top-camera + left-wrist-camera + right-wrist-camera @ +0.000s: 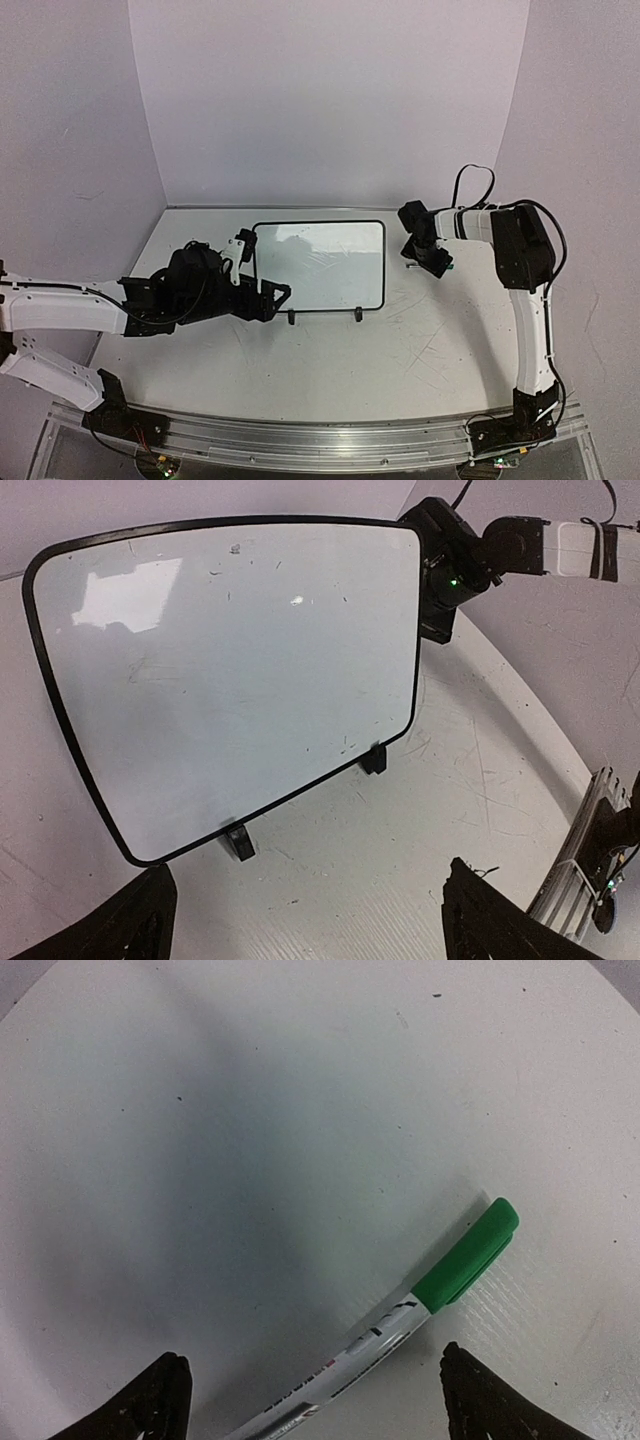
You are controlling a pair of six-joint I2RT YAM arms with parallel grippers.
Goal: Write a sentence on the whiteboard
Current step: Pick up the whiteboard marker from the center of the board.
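The whiteboard (320, 262) stands on its two black feet at the middle of the table; in the left wrist view (230, 670) its face is blank except for small specks, and no sentence shows on it. My left gripper (280, 294) is open and empty just in front of the board's near left corner, and its fingertips (135, 925) frame bare table. A white marker with a green cap (400, 1320) lies on the table to the right of the board. My right gripper (425, 255) hovers over it, open, with the marker's barrel between the fingertips (478, 1400).
The white tabletop (330, 370) is scratched, mostly at the front right. Pale walls close the back and both sides. A metal rail (300, 440) carrying the arm bases runs along the near edge; it also shows in the left wrist view (590, 860).
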